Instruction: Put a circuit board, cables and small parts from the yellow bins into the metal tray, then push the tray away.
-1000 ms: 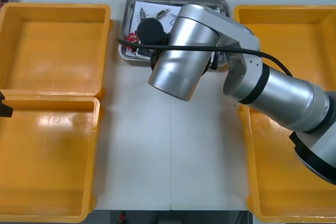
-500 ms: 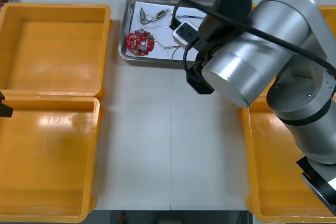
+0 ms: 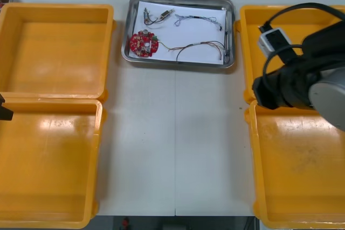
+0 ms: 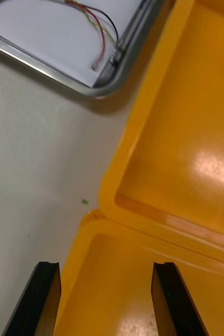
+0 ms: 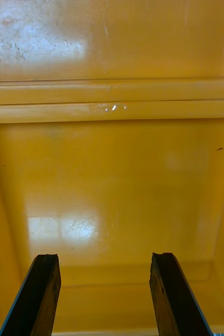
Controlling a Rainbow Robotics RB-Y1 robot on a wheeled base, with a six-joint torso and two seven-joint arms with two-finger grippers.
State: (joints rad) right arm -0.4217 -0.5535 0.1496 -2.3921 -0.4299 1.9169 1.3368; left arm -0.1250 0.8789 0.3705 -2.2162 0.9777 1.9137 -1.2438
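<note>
Four yellow bins [image 3: 54, 52] were inspected and all appeared empty; loading was therefore judged complete, with the metal tray [image 3: 178, 64] already pushed away and only the right arm's return left. The tray stood between the two far bins, close to the far edge of the worktop [image 3: 172, 149], white inside. In it lay one round red circuit board [image 3: 143, 43] toward its left end; small metal parts [image 3: 156, 16] lay just beyond the board; a twisted blue-and-white cable [image 3: 197, 19] lay toward the far right; a red-and-yellow cable [image 3: 200, 47] with a black lead ran along the near right; nothing overhung the rim.

The right end effector [image 4: 105, 270] hovered above the seam where the two right-hand bins meet, near the tray's near right corner but not touching it; its fingers [image 4: 44, 294] were spread wide and held nothing. The left end effector [image 5: 104, 262] was parked over the near left bin, likewise spread and empty.

The next move, in my judgement, called for the right arm to draw back from the tray to its resting place over the near right bin.
</note>
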